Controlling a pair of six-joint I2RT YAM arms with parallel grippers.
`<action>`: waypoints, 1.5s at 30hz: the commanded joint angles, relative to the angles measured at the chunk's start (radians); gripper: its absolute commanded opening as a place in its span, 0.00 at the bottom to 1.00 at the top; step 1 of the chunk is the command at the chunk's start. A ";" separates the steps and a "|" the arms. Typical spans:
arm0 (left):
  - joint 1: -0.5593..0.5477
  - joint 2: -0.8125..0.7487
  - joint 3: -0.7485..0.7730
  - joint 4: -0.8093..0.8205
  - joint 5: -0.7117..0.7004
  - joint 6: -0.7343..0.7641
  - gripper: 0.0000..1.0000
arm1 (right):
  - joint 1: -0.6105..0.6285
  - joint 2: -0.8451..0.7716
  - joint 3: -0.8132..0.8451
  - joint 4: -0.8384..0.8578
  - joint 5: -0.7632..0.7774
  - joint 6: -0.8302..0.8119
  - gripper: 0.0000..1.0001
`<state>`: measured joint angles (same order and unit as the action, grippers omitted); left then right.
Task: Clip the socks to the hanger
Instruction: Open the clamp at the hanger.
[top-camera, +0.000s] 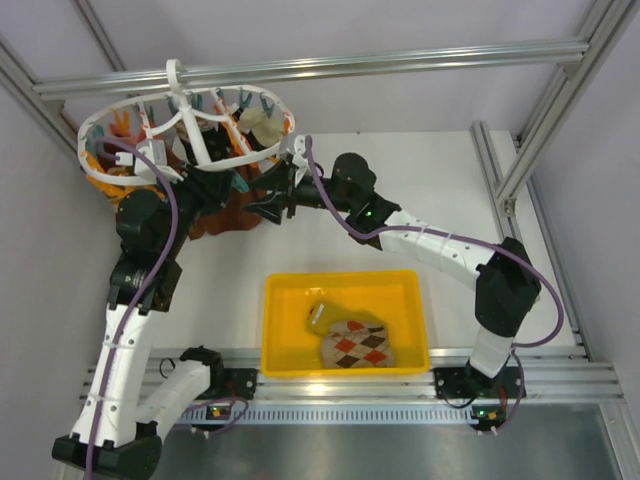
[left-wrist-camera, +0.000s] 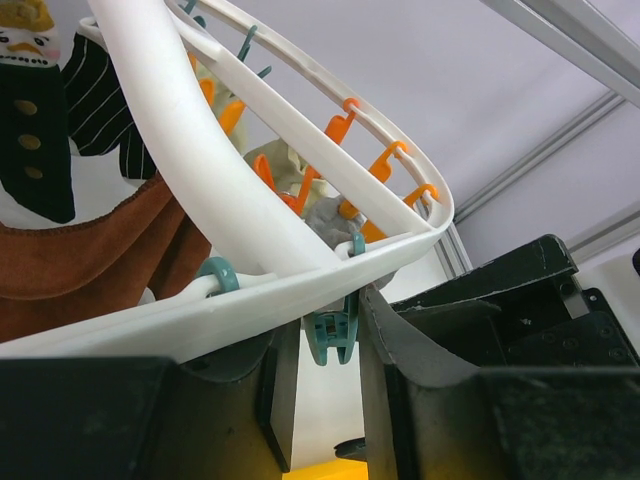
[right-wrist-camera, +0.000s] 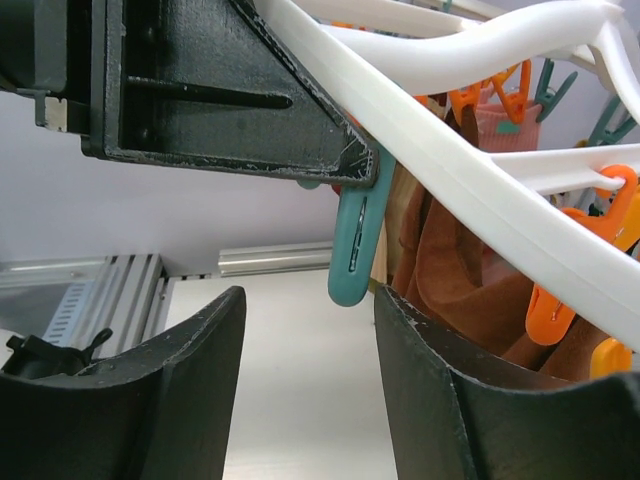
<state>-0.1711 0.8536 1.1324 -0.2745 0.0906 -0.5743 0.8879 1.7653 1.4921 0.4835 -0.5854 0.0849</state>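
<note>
Ana: Fingers of the left gripper (left-wrist-camera: 328, 325) sit on both sides of a teal clip (right-wrist-camera: 352, 240) under the hanger (left-wrist-camera: 200, 190). Are they squeezing it?
Ben: It looks like they pinch its top. The right gripper (right-wrist-camera: 310, 300) is part open just below, with nothing in it.
Ana: So where are the socks (top-camera: 350, 338)?
Ben: Down in the yellow tub (top-camera: 340, 278). The diamond sock (top-camera: 360, 345) and the yellow sock (top-camera: 322, 318) lie there, far from the clip.
Ana: What matters now?
Ben: The left one should hold the clip firm and not tug the hanger, or it will swing. The right one should fetch one sock by its edge and push that edge deep into the clip
</note>
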 joint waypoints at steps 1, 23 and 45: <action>0.016 0.058 -0.023 0.195 -0.042 0.079 0.00 | -0.006 -0.043 0.043 -0.014 0.005 -0.025 0.53; 0.015 0.012 -0.094 0.236 -0.014 0.105 0.00 | -0.075 -0.069 0.071 -0.132 -0.039 0.018 0.50; 0.015 -0.080 -0.286 0.471 0.050 0.151 0.00 | 0.011 0.082 0.128 0.075 0.090 -0.070 0.48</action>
<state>-0.1669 0.7681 0.8577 0.1371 0.1429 -0.4603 0.8841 1.8423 1.5547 0.4675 -0.5259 0.0265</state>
